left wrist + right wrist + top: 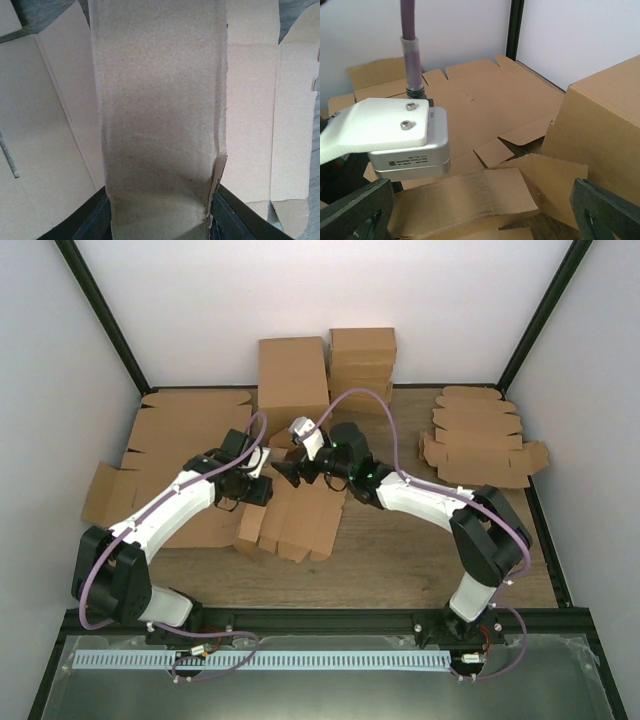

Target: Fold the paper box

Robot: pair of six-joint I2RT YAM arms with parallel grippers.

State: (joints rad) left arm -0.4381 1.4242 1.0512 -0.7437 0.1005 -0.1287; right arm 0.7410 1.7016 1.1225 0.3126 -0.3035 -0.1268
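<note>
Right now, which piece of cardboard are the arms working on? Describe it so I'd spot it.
On the wooden table, look to the middle, in front of the closed boxes at the back. The paper box lies there, one panel pinched in the left pincer. Unlike those boxes and the flat sheets at either side, it is half folded, its creased panels bent up.
</note>
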